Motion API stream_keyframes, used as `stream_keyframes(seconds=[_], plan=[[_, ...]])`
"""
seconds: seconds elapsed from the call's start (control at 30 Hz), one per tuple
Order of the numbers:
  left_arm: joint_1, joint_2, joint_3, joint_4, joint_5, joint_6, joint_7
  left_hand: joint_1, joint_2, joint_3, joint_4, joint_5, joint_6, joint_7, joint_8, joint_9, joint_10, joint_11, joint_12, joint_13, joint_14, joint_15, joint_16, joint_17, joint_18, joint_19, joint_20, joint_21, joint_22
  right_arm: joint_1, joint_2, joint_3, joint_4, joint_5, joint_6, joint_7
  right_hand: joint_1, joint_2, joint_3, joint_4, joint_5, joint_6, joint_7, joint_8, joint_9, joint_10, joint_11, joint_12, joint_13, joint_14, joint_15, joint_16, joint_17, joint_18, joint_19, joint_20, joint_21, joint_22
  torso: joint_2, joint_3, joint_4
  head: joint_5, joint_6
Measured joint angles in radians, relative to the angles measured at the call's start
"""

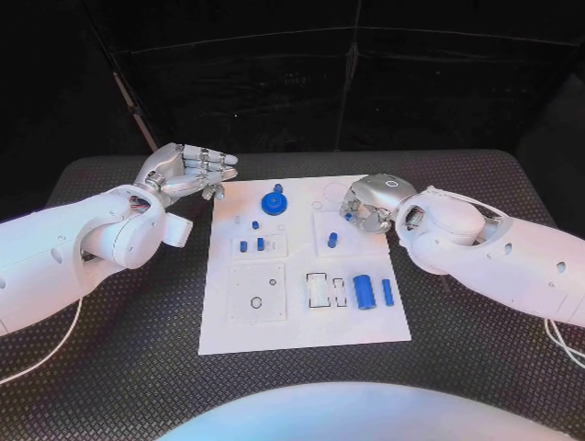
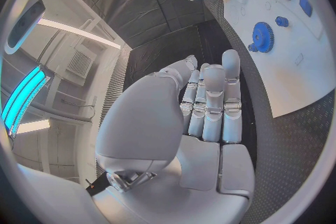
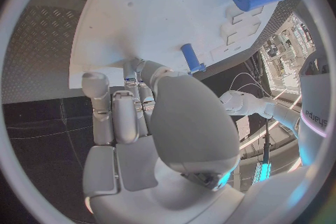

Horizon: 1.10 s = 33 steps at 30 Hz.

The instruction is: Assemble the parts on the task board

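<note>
The white task board (image 1: 306, 322) lies in the middle of the table. A blue gear (image 1: 275, 203) sits at its far end, also seen in the left wrist view as the gear (image 2: 263, 37). Small blue pegs (image 1: 244, 246) stand left of centre, and one peg (image 1: 331, 240) stands further right. A blue cylinder (image 1: 365, 292) and a thin blue bar (image 1: 388, 292) lie near the right edge. My left hand (image 1: 186, 170) is raised beyond the board's far left corner, fingers (image 2: 213, 103) straight and holding nothing. My right hand (image 1: 372, 204) hovers over the far right part, fingers curled down beside the peg (image 3: 189, 57).
Black ribbed matting (image 1: 120, 358) surrounds the board on all sides. Rectangular recesses (image 1: 327, 289) and a plate with a hole (image 1: 256, 294) mark the board's near half. White cables (image 1: 570, 354) trail on the mat at the right.
</note>
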Motion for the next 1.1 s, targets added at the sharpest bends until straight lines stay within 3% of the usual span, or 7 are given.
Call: stream_keyframes(seconds=[0.5,0.67,0.9,1.1], plan=[[-0.001,-0.001,0.0,-0.004,0.001,0.001,0.0,-0.003,0.003,0.0,0.0,0.0,0.0,0.0,0.0,-0.002,-0.011,0.004,0.0,0.0,-0.009,-0.001,-0.02,-0.021,0.0,0.0,0.0,-0.004,-0.003,-0.001,-0.038,0.001,0.099,-0.021,-0.104,-0.004,-0.025,-0.004,0.006,-0.006,0.003,0.003,0.003,-0.008,-0.001,0.004,-0.004,-0.004,-0.003,0.0,0.0,0.008,0.005,0.0,0.004,-0.004,0.008,0.013,-0.001,0.0,-0.0005,-0.002,0.002],[-0.002,-0.001,0.0,-0.005,0.001,0.001,0.0,-0.003,0.003,0.0,0.0,0.0,0.0,0.0,0.0,-0.002,-0.014,0.0,0.0,0.0,-0.012,0.002,-0.02,-0.026,0.0,0.0,0.0,-0.008,-0.005,-0.001,-0.055,0.001,0.147,-0.019,-0.136,-0.001,-0.037,-0.007,0.011,-0.006,-0.02,0.007,0.0,-0.009,-0.001,0.004,-0.004,-0.004,-0.003,0.0,0.0,0.008,0.008,0.0,0.004,-0.004,0.009,0.016,-0.001,-0.0004,-0.0005,-0.002,0.003],[-0.002,0.001,0.0,-0.008,0.002,0.001,0.0,-0.003,0.003,-0.003,-0.003,0.0,0.0,0.0,0.0,-0.003,-0.018,0.004,0.0,0.0,-0.012,0.002,-0.025,-0.032,0.0,-0.003,0.003,-0.008,-0.006,-0.001,-0.047,0.001,0.219,0.003,-0.171,0.01,-0.039,-0.005,0.013,-0.007,-0.023,0.007,0.0,-0.009,-0.002,0.005,-0.005,-0.008,-0.003,0.0,0.0,0.011,0.009,0.0,0.004,-0.004,0.013,0.021,-0.001,-0.0008,-0.0004,0.011,0.003],[-0.002,0.009,0.0,-0.01,0.002,0.002,0.0,-0.003,0.003,0.0,-0.005,0.0,0.0,0.0,0.0,-0.003,-0.018,0.004,0.0,0.0,-0.02,0.002,-0.032,-0.04,0.0,-0.003,0.003,-0.012,-0.007,-0.004,-0.01,0.002,0.245,0.031,-0.181,0.024,-0.039,-0.005,0.014,-0.008,-0.023,0.007,0.0,-0.01,-0.003,0.005,-0.005,-0.008,-0.003,0.0,0.0,0.011,0.01,0.0,0.004,-0.004,0.013,0.021,-0.001,-0.0018,0.0015,0.035,0.001]])
